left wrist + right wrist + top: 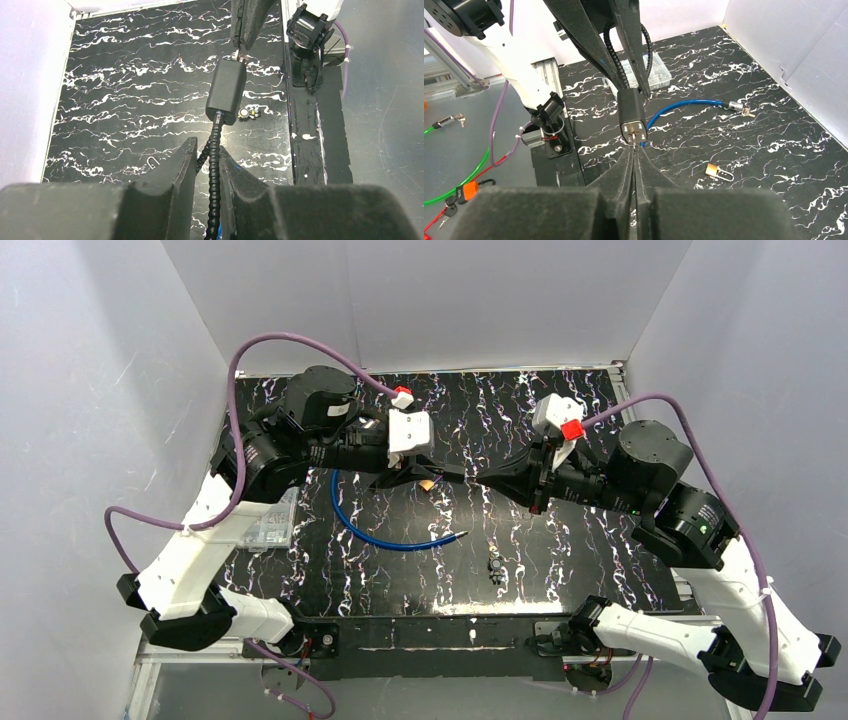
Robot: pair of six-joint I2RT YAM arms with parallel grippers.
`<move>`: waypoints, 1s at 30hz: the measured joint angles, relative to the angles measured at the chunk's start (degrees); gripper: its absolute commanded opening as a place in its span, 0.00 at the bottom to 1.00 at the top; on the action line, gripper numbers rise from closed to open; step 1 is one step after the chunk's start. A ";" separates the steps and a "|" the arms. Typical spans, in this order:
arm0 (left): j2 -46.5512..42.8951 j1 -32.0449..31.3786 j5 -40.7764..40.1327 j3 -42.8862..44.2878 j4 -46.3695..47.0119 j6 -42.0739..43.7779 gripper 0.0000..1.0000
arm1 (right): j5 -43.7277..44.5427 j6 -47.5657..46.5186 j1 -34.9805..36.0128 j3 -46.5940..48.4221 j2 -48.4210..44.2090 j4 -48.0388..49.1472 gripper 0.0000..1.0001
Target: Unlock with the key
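The black marbled bench [560, 570] fills the middle of the top view, and the 2 arms reach in from its lower corners to meet just above the centre. A blue cable [385, 535] lies in a loop on the bench, left of centre. A clear plastic box [268, 525] sits at the bench's left edge.

The left pincer [206, 150] is narrowed onto the ribbed cable of the black cable lock [226, 92], holding it off the bench at mid-frame in the top view. The lock's boxy body points toward the right pincer [636, 150]. That pincer's fingers are pressed together on the key [240, 54], right at the body's end face.

A small brass padlock [715, 171] rests on the bench under the 2 pincers. A small key bunch [494, 565] lies below centre.
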 measured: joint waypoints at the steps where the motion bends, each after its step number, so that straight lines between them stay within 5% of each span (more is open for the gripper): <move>1: -0.02 0.00 -0.02 0.00 -0.02 0.04 0.00 | -0.02 0.11 -0.02 0.00 0.06 0.08 0.22; 7: -0.07 0.00 0.06 0.00 -0.05 0.25 0.00 | -0.18 0.42 -0.13 0.00 0.14 0.14 0.36; 16: -0.07 0.00 0.49 0.00 -0.03 0.59 0.00 | -0.36 0.55 -0.34 -0.85 0.20 0.29 0.23; 23: -0.07 0.00 0.48 0.00 -0.14 0.79 0.00 | -1.24 1.02 -0.43 -0.87 0.94 0.89 0.02; 30: -0.10 0.43 0.02 0.02 -0.60 0.93 0.00 | -3.06 2.39 -0.78 -0.88 2.12 1.31 0.01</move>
